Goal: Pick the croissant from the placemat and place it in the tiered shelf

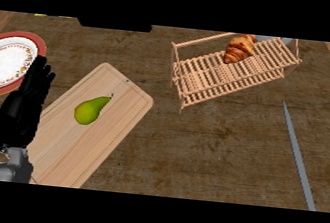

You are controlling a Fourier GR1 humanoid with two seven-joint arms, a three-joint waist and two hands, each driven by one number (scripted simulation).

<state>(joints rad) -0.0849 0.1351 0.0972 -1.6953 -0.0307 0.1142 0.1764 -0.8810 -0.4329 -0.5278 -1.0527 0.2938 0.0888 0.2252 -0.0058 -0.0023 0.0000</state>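
A golden-brown croissant (pixel 239 49) lies on the top tier of the wooden slatted tiered shelf (pixel 223 79) at the upper right of the counter. No hand touches it. My left hand (pixel 27 101) stands at the left edge, fingers straight and pointing up, open and holding nothing, next to a plate. My right hand does not show. A red round placemat (pixel 39 42) lies at the far left, under the plate.
A white plate with a patterned rim (pixel 5 65) sits on the red placemat. A long wooden cutting board (pixel 84 136) lies left of centre with a green pear (pixel 90 109) on it. A thin grey line (pixel 299 156) runs down the right side.
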